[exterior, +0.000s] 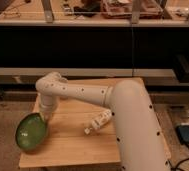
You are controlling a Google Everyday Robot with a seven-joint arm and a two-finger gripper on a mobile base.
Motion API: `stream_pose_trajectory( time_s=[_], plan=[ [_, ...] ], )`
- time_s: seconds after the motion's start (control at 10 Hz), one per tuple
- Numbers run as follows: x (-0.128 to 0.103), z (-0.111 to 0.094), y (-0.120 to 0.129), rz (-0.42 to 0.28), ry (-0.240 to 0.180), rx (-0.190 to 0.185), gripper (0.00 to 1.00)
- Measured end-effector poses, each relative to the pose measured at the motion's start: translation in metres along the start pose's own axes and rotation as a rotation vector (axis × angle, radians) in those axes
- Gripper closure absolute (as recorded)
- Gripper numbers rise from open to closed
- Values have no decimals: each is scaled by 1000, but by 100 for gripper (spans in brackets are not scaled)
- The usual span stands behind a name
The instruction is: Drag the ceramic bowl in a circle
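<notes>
The wide, round green glazed ceramic bowl point(30, 134) is tilted and overhangs the left edge of the pale wooden table point(73, 145). The gripper point(44, 118) is clamped tight on the bowl's upper-right rim. A small white bottle-shaped object point(99, 121) lies apart, farther right.

Arm point(88, 93) bent at elbow, closed hand point(44, 118) hanging beneath.

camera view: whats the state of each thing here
ceramic bowl: tilted, hanging past the table's left edge, held at its rim
hand: shut on the ceramic bowl's right rim
white bottle: lying on its side, mid-table
wooden table: level, carrying bottle and part of the bowl
</notes>
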Motion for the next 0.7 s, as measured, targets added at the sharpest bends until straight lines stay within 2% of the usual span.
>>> stream_pose_trajectory(
  time_s=[0.2,0.3,0.5,0.6,0.7],
  plan=[
    [17,-10,33,151,62,-34,83],
    [13,-11,61,250,82,-62,83],
    [-8,-8,97,366,88,-91,83],
    [-21,-12,116,428,98,-100,83],
    [-38,-25,135,490,121,-110,83]
  ],
)
